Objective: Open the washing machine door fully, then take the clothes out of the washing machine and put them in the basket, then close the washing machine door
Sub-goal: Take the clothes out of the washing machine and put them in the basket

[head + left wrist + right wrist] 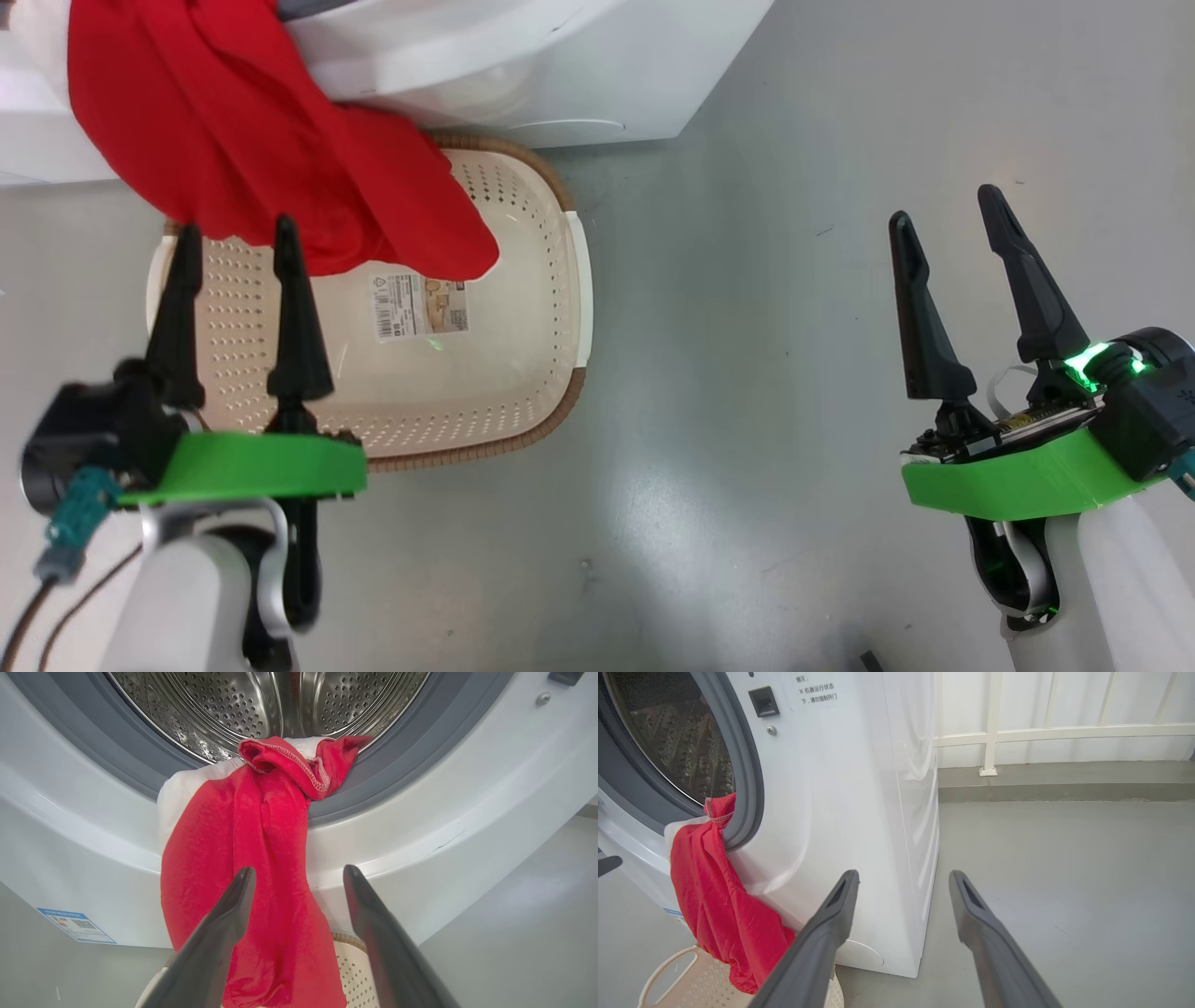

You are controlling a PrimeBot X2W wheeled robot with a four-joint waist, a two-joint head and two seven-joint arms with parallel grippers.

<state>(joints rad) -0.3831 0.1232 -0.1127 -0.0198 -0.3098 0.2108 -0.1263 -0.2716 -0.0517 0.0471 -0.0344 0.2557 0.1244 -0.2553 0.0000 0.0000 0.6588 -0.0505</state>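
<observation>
Red clothes (271,140) hang out of the washing machine (523,65) over its grey rubber ring, the lower end draping into the cream basket (560,308) on the floor below. In the left wrist view the clothes (252,858) trail from the steel drum (261,704), with white cloth at the top. My left gripper (236,238) stands open over the basket's near left side, close to the hanging cloth, nothing between its fingers. My right gripper (948,207) is open over bare floor to the right. The door is out of view.
Grey floor (766,392) lies to the right of the basket. In the right wrist view the washing machine (859,812) has its white side toward me, and a white railing (994,732) and low kerb run along the far wall.
</observation>
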